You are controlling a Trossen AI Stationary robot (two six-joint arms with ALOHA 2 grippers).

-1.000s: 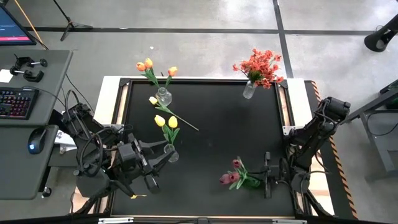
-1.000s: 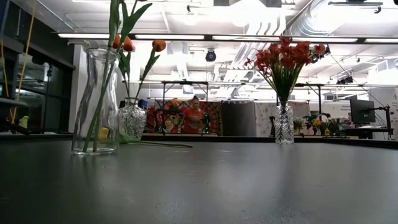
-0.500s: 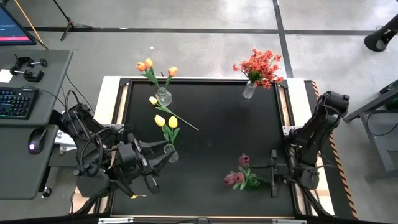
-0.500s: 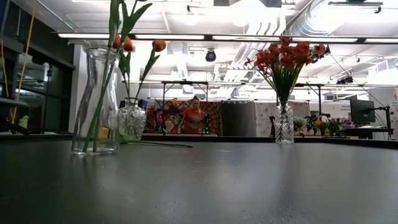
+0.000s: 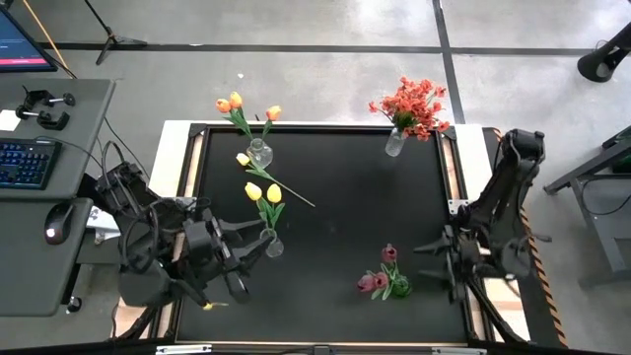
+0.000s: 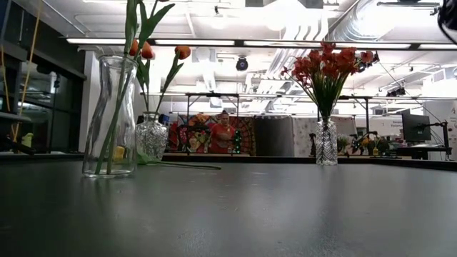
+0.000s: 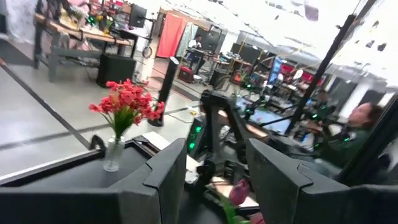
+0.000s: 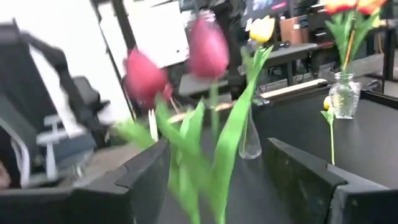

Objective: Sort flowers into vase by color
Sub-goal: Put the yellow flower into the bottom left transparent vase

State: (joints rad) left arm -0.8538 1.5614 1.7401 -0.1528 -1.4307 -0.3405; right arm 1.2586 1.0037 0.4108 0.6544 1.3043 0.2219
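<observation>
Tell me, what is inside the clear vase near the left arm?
The clear vase holds green stems of yellow tulips. The stem ends at the bottom show through the glass; water cannot be told.

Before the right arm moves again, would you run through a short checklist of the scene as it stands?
1. Right gripper open and clear of the pink tulips: ok.
2. Pink tulips in a vase: ok; a green one shows under them from above.
3. Left gripper beside the near vase with the yellow tulips: ok; whether it grips it, cannot tell.
4. Red-orange sprays upright in their vase: ok.
5. One yellow flower lying on the table, unsorted: not ok.
</observation>
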